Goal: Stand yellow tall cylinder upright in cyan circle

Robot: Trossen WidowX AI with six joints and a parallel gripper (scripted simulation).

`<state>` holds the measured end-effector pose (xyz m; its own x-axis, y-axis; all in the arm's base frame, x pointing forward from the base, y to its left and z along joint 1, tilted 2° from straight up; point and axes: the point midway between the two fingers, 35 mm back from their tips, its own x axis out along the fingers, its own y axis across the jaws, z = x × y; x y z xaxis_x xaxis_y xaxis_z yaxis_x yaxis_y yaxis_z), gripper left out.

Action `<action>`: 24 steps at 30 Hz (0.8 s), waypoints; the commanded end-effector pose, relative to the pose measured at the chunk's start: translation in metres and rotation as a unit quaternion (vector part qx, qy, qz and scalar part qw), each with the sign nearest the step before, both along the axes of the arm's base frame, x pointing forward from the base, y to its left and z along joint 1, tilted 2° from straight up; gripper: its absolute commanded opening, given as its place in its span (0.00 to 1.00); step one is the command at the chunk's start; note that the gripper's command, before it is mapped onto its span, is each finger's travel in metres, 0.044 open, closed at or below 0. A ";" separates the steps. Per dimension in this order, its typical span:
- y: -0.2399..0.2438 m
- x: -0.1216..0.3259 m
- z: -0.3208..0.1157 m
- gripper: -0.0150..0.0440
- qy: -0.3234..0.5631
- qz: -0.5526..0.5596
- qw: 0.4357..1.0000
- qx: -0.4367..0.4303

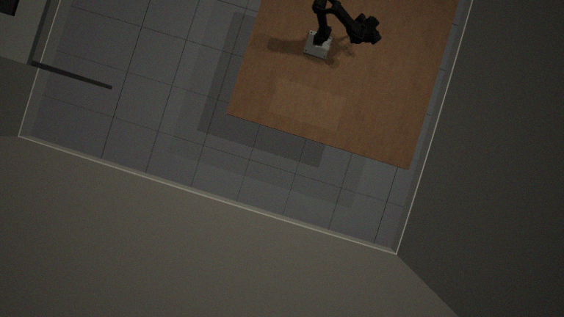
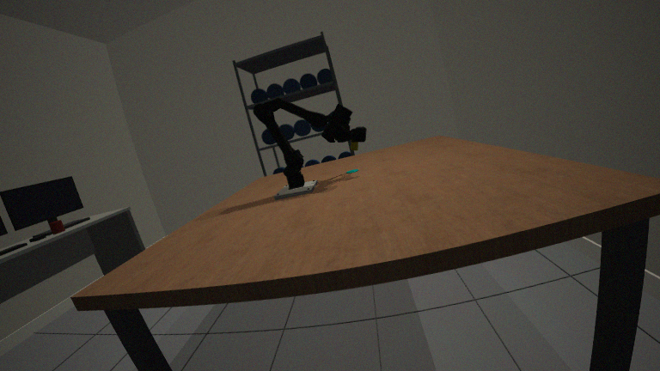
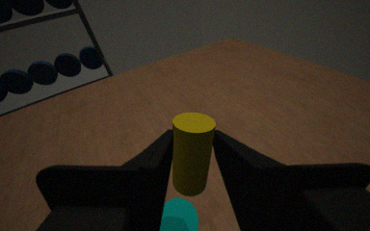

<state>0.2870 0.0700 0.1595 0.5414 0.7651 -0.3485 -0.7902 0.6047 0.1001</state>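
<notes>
The yellow tall cylinder (image 2: 354, 145) (image 3: 192, 161) is held about upright, in the air above the table. My gripper (image 2: 357, 139) (image 3: 193, 135) is shut on it, with one dark finger on each side in the wrist view. The cyan circle (image 2: 352, 171) (image 3: 179, 212) lies flat on the table below the cylinder; a finger covers part of it in the wrist view, and a shadow falls on its lower part. In the top view the arm's dark outer end (image 1: 363, 31) is over the table, and neither the cylinder nor the circle can be made out there.
The arm's pale base plate (image 1: 316, 50) (image 2: 296, 190) is fixed to the wooden table (image 1: 374, 110) (image 2: 389, 221) (image 3: 270, 96), to the left of the circle in the exterior view. A shelf rack (image 2: 282, 58) with blue round objects stands beyond the table. A desk with a monitor (image 2: 43, 202) stands at the left.
</notes>
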 end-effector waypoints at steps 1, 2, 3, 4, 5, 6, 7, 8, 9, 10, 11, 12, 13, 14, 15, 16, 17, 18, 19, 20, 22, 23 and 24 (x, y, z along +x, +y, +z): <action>-0.001 -0.003 0.002 0.43 -0.010 0.003 1.000 0.009; -0.001 -0.003 0.002 0.43 -0.012 0.004 1.000 0.011; -0.001 -0.004 0.002 0.43 -0.015 0.004 1.000 0.013; -0.001 -0.004 0.002 0.43 -0.017 0.005 1.000 0.014; -0.002 -0.005 0.002 0.43 -0.020 0.006 1.000 0.016; -0.002 -0.006 0.002 0.43 -0.022 0.006 1.000 0.018; -0.002 -0.006 0.003 0.43 -0.024 0.007 0.999 0.019; -0.003 -0.007 0.003 0.43 -0.027 0.007 0.999 0.021; -0.003 -0.007 0.003 0.43 -0.029 0.008 0.999 0.022; -0.003 -0.008 0.003 0.43 -0.031 0.009 0.999 0.024; -0.003 -0.009 0.003 0.43 -0.034 0.009 0.999 0.025; -0.004 -0.009 0.003 0.43 -0.036 0.010 0.999 0.027; -0.004 -0.010 0.003 0.43 -0.038 0.011 0.999 0.028; -0.004 -0.011 0.003 0.43 -0.041 0.011 0.999 0.030; -0.004 -0.011 0.004 0.43 -0.043 0.012 0.999 0.031; -0.005 -0.012 0.004 0.43 -0.045 0.013 0.998 0.033; -0.005 -0.013 0.004 0.43 -0.048 0.014 0.998 0.034; -0.005 -0.014 0.004 0.43 -0.050 0.014 0.998 0.036; -0.005 -0.014 0.004 0.43 -0.052 0.015 0.998 0.037; -0.006 -0.015 0.004 0.43 -0.055 0.016 0.998 0.038; -0.006 -0.016 0.004 0.43 -0.059 0.017 0.997 0.041; -0.006 -0.017 0.005 0.43 -0.062 0.018 0.997 0.042; -0.006 -0.018 0.005 0.43 -0.064 0.019 0.997 0.043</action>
